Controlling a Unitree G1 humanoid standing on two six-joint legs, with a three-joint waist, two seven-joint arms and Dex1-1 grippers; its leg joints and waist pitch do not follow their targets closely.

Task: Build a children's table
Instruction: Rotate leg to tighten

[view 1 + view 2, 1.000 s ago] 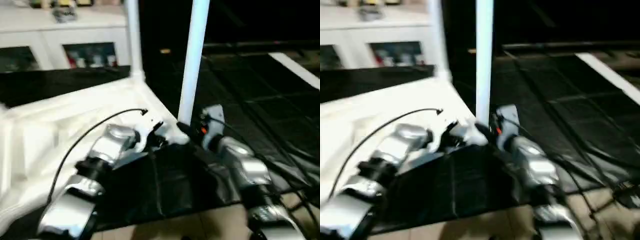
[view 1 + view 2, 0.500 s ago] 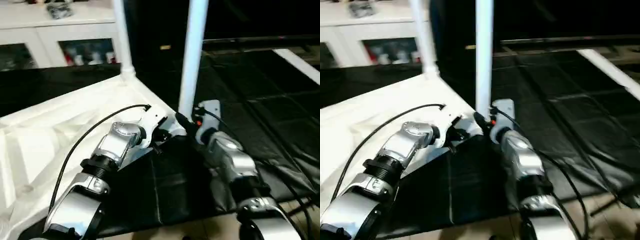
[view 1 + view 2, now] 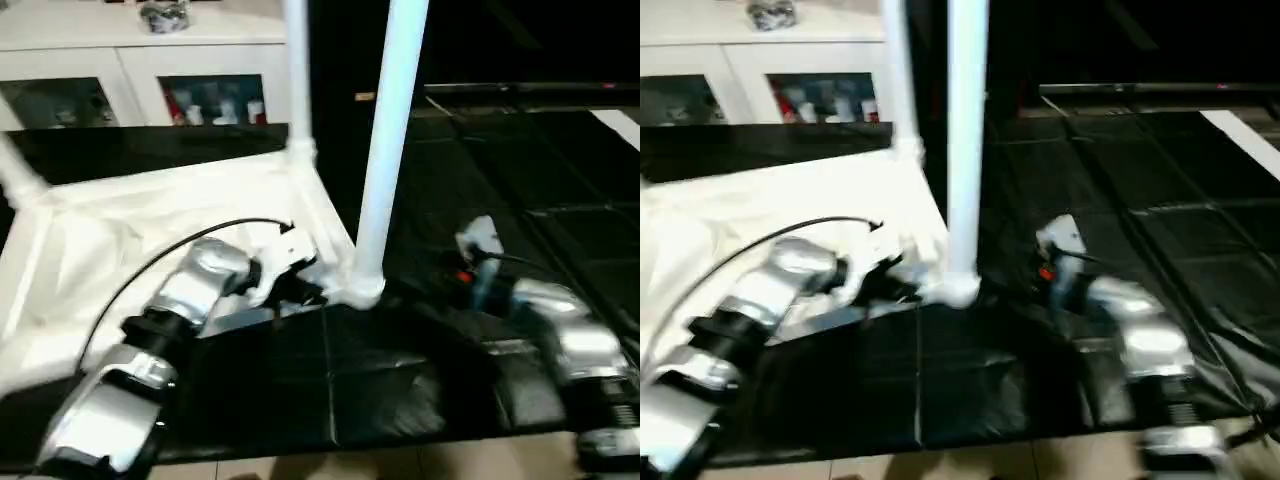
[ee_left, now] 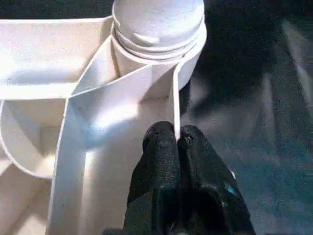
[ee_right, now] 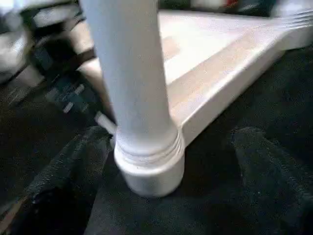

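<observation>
- The white plastic tabletop (image 3: pixel 150 240) is lying upside down on a black mat (image 3: pixel 420 370), its ribbed underside facing up and its long axis running left to right across the scene.
- Thin, smooth, upright ribs are dividing the underside into open cells, and a round socket (image 4: pixel 156 58) is sitting at the near right corner.
- A long, round, tapered white leg (image 3: pixel 385 160) is standing upright in that socket, its long axis pointing straight up; ringed grooves are circling its base.
- A second leg (image 3: pixel 297 80) is rising from the far right corner, and part of a third (image 3: pixel 18 180) is showing at the far left corner.
- The left gripper (image 4: pixel 177 147) is pinching the thin outer wall of the tabletop just beside the near socket, its two black fingers pressed together on the rib.
- The right gripper (image 5: pixel 166 147) is sitting just right of the near leg, its fingers spread apart on either side of the socket without touching it.
- A white cabinet (image 3: pixel 150 70) with glass doors is standing far behind; no writing is readable anywhere.
</observation>
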